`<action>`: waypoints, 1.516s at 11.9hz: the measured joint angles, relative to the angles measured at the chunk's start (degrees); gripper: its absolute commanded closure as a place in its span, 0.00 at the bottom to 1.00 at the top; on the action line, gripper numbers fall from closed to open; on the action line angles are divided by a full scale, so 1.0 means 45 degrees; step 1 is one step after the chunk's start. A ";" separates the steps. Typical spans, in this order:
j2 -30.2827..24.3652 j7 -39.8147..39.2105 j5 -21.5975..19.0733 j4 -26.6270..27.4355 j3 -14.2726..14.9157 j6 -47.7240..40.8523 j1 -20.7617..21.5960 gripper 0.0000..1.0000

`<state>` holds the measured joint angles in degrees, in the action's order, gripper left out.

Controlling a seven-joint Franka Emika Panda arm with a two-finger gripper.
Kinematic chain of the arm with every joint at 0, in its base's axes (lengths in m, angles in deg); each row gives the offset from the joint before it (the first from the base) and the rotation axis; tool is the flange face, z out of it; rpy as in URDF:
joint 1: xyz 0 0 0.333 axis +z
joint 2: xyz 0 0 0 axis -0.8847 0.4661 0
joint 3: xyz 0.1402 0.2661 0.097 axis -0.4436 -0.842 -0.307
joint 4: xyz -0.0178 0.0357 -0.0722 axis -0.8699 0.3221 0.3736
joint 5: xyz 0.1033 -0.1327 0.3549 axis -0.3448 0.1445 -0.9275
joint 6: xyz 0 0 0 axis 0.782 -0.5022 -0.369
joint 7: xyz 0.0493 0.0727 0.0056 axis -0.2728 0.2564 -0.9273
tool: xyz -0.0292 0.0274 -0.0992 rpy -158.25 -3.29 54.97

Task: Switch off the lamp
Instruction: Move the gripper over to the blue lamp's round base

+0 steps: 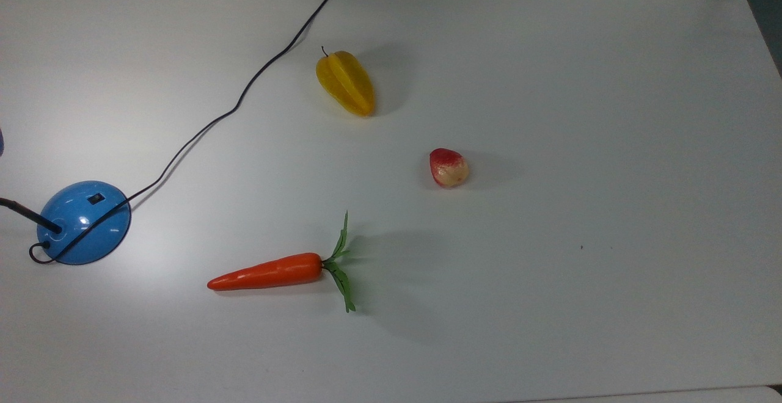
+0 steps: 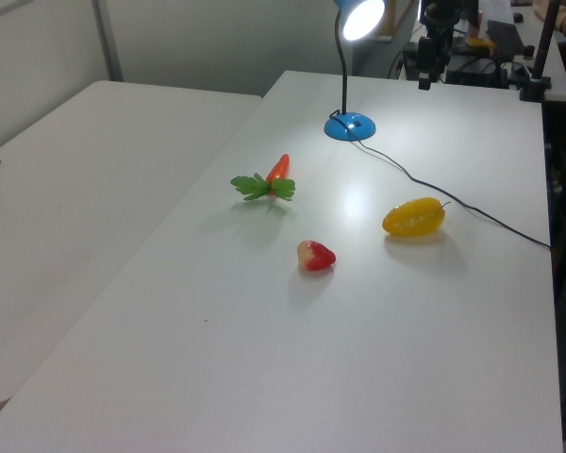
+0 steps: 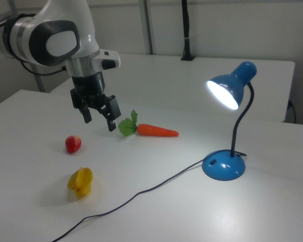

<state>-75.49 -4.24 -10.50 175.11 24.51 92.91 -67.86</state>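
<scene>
Nearest the right view's camera, a black cord (image 3: 136, 194) snakes over the white worktop (image 3: 156, 217) toward the lamp. Going from the right view's left: a yellow starfruit (image 3: 80, 182) lies low on the worktop, a small red-and-cream strawberry (image 3: 73, 143) beyond it, then the hand (image 3: 97, 114), then an orange carrot (image 3: 156, 131) with green leaves, and at the right view's right the lamp (image 3: 223, 165), its blue shade lit and aimed down toward the worktop.

The lamp stands well apart from the hand, with the carrot lying between them. Its glossy blue dome base looks smooth and slippery, poor to grip, and probably weighted enough to stay put under a light push. The thin curved neck looks bendable and is best left alone. There is no need to take hold at all: the small black rocker switch (image 3: 212, 162) on the base, on the side toward the cord, should yield to a press from one fingertip, pushed straight down so the base does not slide.

The arm's white wrist comes in from the right view's upper left and the hand hangs above the worktop, pointing down and slightly tilted, its two dark fingers spread apart and holding nothing.
</scene>
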 measured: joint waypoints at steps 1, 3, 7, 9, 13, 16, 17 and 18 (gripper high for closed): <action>0.0000 0.0000 0.0000 0.0000 0.0000 0.0000 -0.0007 0.00; 0.0000 -0.0043 0.0007 -0.0003 0.0036 0.0000 -0.0125 0.03; 0.0000 -0.0174 0.0007 -0.0003 0.0041 0.0000 -0.0345 0.56; 0.0002 -0.0175 0.0008 -0.0003 0.0092 0.0094 -0.0439 0.80; 0.0254 -0.0171 0.0003 0.0005 0.0117 0.1267 -0.0975 0.93; 0.0846 0.0118 -0.0010 0.0015 0.0138 0.3034 -0.1717 0.97; 0.1164 0.0369 -0.0016 0.0020 0.0144 0.3873 -0.1972 0.99; 0.1486 0.0509 -0.0017 0.0022 0.0147 0.4542 -0.2215 0.99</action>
<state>-68.81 -1.95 -10.58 175.21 25.17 113.35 -77.83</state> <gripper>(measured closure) 0.952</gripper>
